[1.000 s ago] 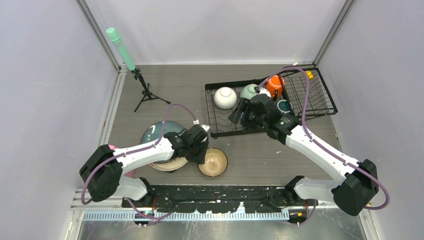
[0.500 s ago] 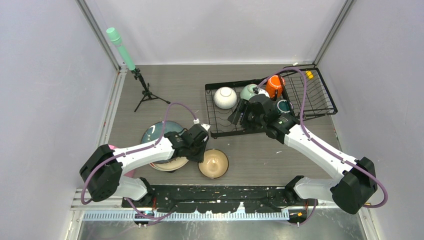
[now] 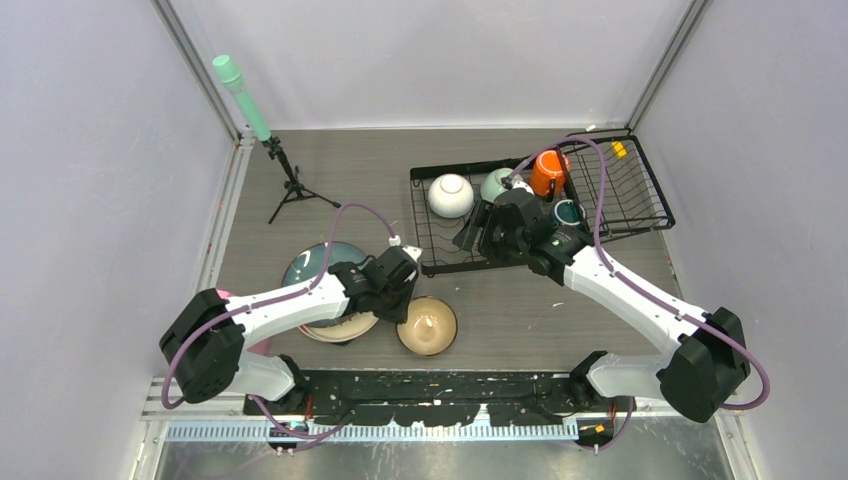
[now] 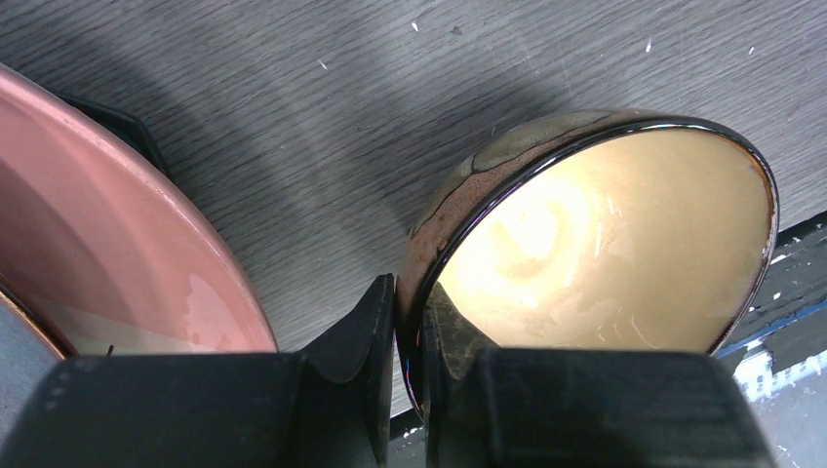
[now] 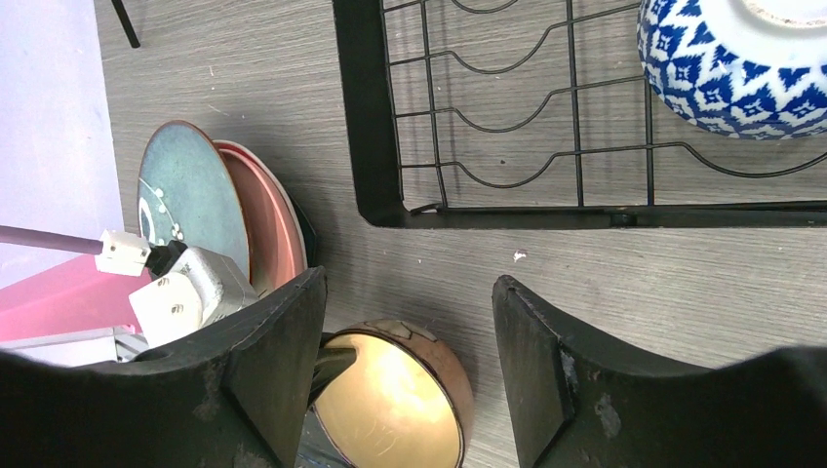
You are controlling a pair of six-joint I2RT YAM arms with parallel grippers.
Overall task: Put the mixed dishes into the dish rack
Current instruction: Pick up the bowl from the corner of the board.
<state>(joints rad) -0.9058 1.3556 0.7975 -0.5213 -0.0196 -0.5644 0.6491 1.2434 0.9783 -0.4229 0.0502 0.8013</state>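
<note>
My left gripper (image 3: pixel 404 300) (image 4: pixel 412 336) is shut on the near-left rim of the brown bowl (image 3: pixel 428 327) (image 4: pixel 595 244), which sits tilted on the table in front of the dish rack (image 3: pixel 640 195) (image 5: pixel 366 117). My right gripper (image 3: pixel 470 228) (image 5: pixel 410 288) is open and empty above the rack's front-left corner. In the rack are a white bowl (image 3: pixel 450 195), a mint-green bowl (image 3: pixel 495 182), an orange mug (image 3: pixel 549 172), a dark teal mug (image 3: pixel 568 211) and a blue-patterned bowl (image 5: pixel 731 58). The dark teal plate (image 3: pixel 318 262) (image 5: pixel 185 195) and the pink plate (image 4: pixel 98 244) (image 5: pixel 265 219) are stacked left of the brown bowl.
A mint-green cylinder on a black tripod (image 3: pixel 285 180) stands at the far left. The black base rail (image 3: pixel 440 385) runs along the near table edge, close in front of the brown bowl. Grey walls enclose the table on three sides.
My right gripper has drifted slightly to the left over the rack. The left gripper keeps its hold on the brown bowl, which has barely shifted.
</note>
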